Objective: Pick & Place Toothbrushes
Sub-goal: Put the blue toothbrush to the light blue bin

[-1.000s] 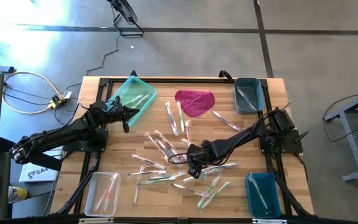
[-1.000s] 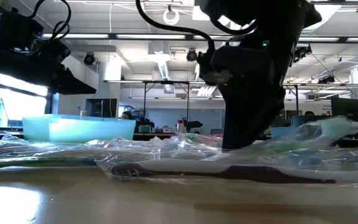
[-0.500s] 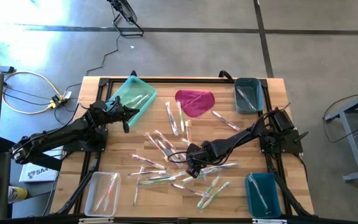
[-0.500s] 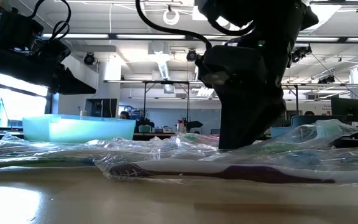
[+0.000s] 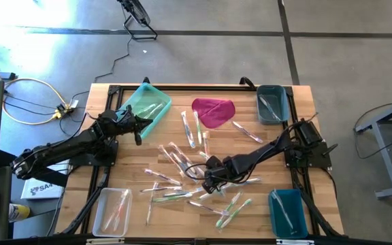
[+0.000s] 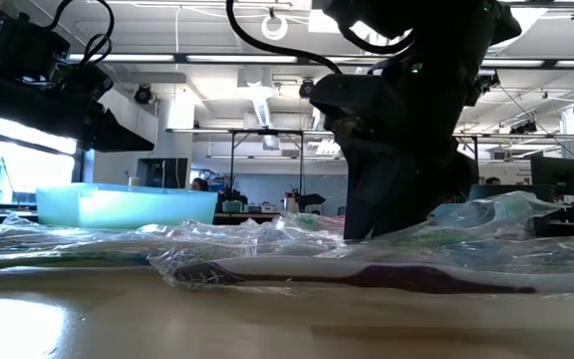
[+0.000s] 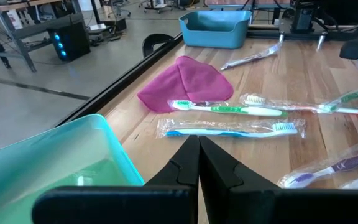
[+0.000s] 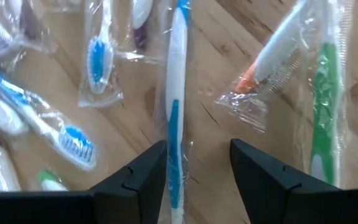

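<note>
Several wrapped toothbrushes [image 5: 182, 178] lie scattered flat on the wooden table's middle. My right gripper [image 5: 209, 181] is open and low over them. In the right wrist view [image 8: 197, 163] its fingers stand on either side of a blue-and-white toothbrush [image 8: 176, 93], which lies along them, close to one finger [image 8: 143, 171]. My left gripper [image 5: 139, 129] is shut and empty, held above the table beside the teal tray [image 5: 145, 105]. It also shows in the left wrist view [image 7: 197, 152]. My right gripper comes from above with its fingers on either side of the blue-and-white toothbrush's handle [image 8: 173, 149]. The toothbrush lies flat on the table. Whether the nearer finger touches its wrapper I cannot tell.
A magenta cloth [image 5: 213, 111] lies at the far middle. A grey-blue bin [image 5: 272, 103] stands far right, a blue bin [image 5: 288, 211] near right and a clear bin [image 5: 112, 209] near left, each holding toothbrushes. Black rails run along the table's sides.
My right gripper has shifted slightly over the toothbrushes on the table. Its fingers have stayed open.
</note>
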Controlling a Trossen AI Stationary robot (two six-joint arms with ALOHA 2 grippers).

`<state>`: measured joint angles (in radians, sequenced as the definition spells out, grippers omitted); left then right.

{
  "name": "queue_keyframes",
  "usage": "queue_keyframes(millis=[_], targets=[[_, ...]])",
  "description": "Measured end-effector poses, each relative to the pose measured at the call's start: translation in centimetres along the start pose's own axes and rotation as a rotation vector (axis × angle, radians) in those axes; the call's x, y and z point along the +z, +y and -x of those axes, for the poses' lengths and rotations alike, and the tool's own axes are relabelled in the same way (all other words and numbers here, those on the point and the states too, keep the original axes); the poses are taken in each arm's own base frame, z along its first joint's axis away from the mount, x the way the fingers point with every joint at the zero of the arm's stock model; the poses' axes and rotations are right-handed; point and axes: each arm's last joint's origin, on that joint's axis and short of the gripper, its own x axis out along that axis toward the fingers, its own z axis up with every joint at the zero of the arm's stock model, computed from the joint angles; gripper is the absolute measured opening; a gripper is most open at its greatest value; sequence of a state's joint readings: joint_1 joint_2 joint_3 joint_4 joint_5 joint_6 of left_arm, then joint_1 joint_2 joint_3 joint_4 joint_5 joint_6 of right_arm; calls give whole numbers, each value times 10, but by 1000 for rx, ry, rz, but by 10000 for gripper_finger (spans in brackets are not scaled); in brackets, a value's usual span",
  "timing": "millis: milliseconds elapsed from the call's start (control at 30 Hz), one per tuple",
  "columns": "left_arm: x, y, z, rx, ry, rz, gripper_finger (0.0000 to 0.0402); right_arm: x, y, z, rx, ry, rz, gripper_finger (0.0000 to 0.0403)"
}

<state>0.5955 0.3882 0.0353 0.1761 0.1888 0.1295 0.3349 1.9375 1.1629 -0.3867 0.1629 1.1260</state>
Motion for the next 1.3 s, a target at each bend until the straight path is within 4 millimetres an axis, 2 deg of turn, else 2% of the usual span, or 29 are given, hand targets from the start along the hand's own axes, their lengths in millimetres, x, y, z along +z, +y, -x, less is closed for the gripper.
queue_keyframes(millis=[200,433,867,1067,1300], targets=[[0,0,0,0,0,0,0,0,-1,0,-16,-30,-39,171],[0,0,0,0,0,0,0,2,0,0,9,-17,15,171],[0,0,0,0,1,3,0,11,4,16,111,38,0,171],[0,0,0,-1,0,3,0,4,4,9,79,36,18,171],[0,0,0,-1,0,4,0,2,6,10,63,-11,28,171]])
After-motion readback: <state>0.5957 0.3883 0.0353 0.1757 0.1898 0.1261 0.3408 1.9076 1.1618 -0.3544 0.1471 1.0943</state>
